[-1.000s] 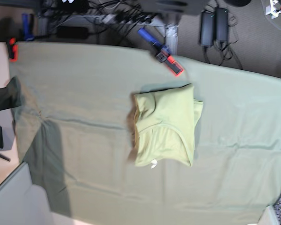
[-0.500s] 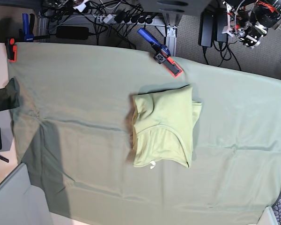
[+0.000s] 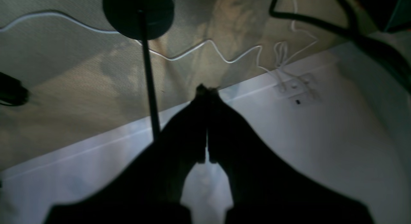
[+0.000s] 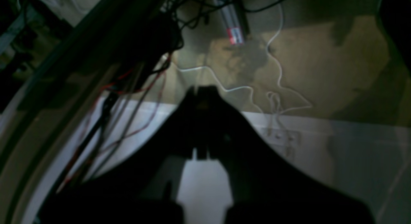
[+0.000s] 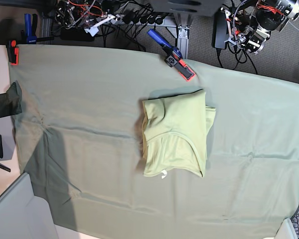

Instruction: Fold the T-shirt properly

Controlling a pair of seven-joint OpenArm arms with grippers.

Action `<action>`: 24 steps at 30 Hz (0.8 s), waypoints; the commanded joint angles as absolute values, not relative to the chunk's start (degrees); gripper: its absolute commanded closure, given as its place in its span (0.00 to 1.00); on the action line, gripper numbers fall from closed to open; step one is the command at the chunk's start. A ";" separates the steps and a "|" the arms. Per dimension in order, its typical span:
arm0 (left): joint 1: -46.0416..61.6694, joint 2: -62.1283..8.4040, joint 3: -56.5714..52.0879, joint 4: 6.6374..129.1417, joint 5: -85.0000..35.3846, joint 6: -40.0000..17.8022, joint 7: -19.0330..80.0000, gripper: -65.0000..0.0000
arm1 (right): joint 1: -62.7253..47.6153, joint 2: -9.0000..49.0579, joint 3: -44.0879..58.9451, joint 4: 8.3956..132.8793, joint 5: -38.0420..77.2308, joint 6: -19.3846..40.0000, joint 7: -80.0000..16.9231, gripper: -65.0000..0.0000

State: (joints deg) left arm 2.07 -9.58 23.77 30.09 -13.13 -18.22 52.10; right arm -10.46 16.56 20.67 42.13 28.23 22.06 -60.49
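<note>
T-shirt [image 5: 175, 134], plain pale yellow-green cotton with short sleeves, lies folded into a compact rectangle near the middle of the large dull grey-green table cloth [image 5: 89, 99]; it bears no print, and a small white tag at its lower edge is too small to read. A blue-and-red clamp [image 5: 172, 55] grips the cloth's far edge, and a small red clamp [image 5: 12, 52] holds its left corner. Dark green fabric [image 5: 5, 102] hangs at the left. Beyond the table lie black cables and power bricks on grey carpet. The left gripper [image 3: 207, 89] and right gripper [image 4: 200, 89] both have jaws pressed together, holding nothing, off the table over the floor.
</note>
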 commanded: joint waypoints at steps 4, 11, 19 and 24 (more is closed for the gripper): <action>1.85 -9.89 21.10 30.44 -13.72 -17.10 50.98 1.00 | -10.02 17.45 20.91 44.49 28.49 22.33 -61.49 1.00; 0.64 -10.50 20.93 30.41 -14.37 -17.12 49.67 1.00 | -10.00 17.80 20.91 45.43 28.47 22.33 -69.21 1.00; 0.62 -10.50 20.93 30.41 -14.37 -17.12 49.65 1.00 | -9.89 19.90 20.93 45.43 28.49 22.31 -69.47 1.00; 0.64 -10.48 20.93 30.41 -14.59 -17.12 49.54 1.00 | -9.87 20.32 20.93 45.43 28.49 22.31 -69.47 1.00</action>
